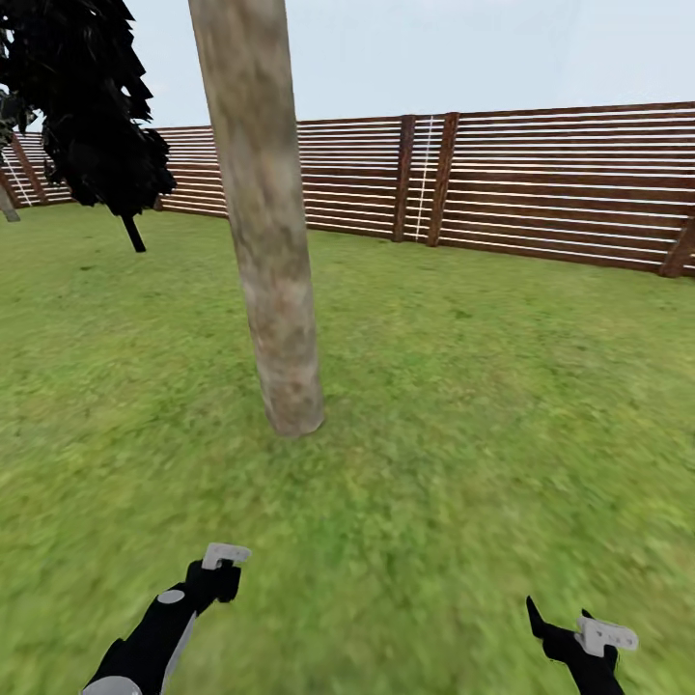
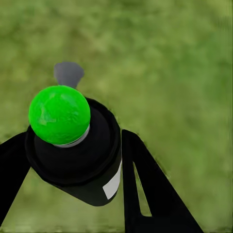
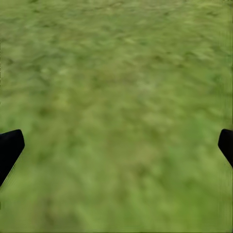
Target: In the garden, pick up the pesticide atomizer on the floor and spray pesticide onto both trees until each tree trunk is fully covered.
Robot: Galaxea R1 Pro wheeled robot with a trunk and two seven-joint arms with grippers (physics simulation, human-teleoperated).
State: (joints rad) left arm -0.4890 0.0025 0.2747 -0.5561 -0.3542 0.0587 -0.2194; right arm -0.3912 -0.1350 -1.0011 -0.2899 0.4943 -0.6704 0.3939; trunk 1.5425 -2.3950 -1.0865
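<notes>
A thick, mottled grey-beige tree trunk (image 1: 273, 251) rises from the grass floor (image 1: 463, 415) just ahead of me, slightly left of centre, and runs out of the top of the head view. My left gripper (image 1: 220, 567) is low at the near left, well short of the trunk's base. In the left wrist view it (image 2: 73, 162) is shut on the pesticide atomizer (image 2: 77, 155), a black bottle with a bright green round cap and a grey nozzle, held over the grass. My right gripper (image 1: 571, 625) is at the near right; its dark fingertips stand far apart with nothing between them (image 3: 116, 145).
A brown slatted fence (image 1: 541, 183) closes the lawn at the back. At the far left stands a plant with dark jagged foliage (image 1: 92, 116) on a thin dark stem. A bit of pale trunk (image 1: 8, 205) shows at the left edge. Open grass lies right of the near trunk.
</notes>
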